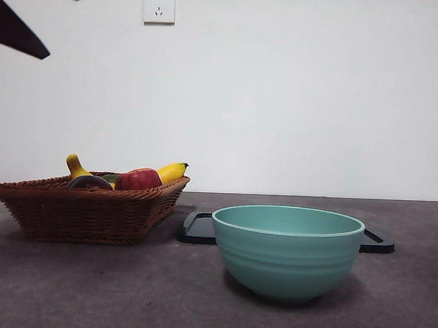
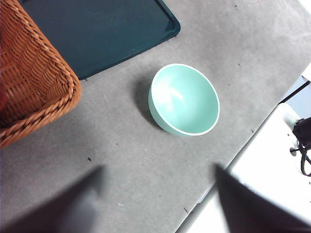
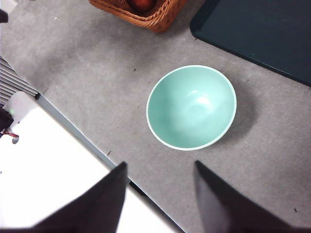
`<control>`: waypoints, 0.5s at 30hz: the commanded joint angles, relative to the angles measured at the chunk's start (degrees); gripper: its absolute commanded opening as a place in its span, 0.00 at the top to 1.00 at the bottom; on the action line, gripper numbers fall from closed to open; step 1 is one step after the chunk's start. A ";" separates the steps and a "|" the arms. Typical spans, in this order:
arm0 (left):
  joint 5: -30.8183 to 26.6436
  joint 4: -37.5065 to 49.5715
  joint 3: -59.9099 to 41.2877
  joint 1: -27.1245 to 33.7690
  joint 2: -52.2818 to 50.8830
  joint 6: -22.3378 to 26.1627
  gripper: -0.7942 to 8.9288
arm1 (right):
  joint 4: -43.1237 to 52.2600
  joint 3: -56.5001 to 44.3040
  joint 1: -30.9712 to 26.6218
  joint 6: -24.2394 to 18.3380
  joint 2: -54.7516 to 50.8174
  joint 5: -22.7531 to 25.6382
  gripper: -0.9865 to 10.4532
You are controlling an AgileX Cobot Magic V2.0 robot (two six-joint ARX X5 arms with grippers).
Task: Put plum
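Observation:
The plum (image 1: 89, 182) is a dark, nearly black fruit lying in the brown wicker basket (image 1: 80, 213) at the left of the front view, beside a red apple (image 1: 138, 179) and two yellow bananas (image 1: 172, 171). My left gripper (image 2: 159, 170) hangs open and empty high over the grey table, beside the basket (image 2: 34, 82), whose inside is partly hidden from it. High above the teal bowl (image 3: 192, 108), my right gripper (image 3: 160, 164) is also open with nothing in it. Both arms show only as black tips at the top corners of the front view.
The empty teal bowl (image 1: 288, 249) stands at the front middle of the table. Behind it lies a flat dark tray (image 1: 199, 228). The table's near edge (image 3: 73, 128) runs close to the bowl. A wall socket (image 1: 159, 6) is on the white wall.

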 commanded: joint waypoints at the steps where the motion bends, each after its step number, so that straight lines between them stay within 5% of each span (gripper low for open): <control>1: 0.15 0.44 0.59 -0.31 0.37 0.24 0.85 | 0.24 0.90 0.42 -0.68 0.22 -0.13 0.88; 2: 0.17 0.42 0.59 -0.31 0.37 0.24 0.92 | 0.24 0.90 0.42 -0.72 0.22 -0.11 0.91; 15: 0.15 0.50 0.59 -0.31 0.37 0.24 0.91 | 1.31 0.90 0.39 -0.68 0.22 0.66 0.91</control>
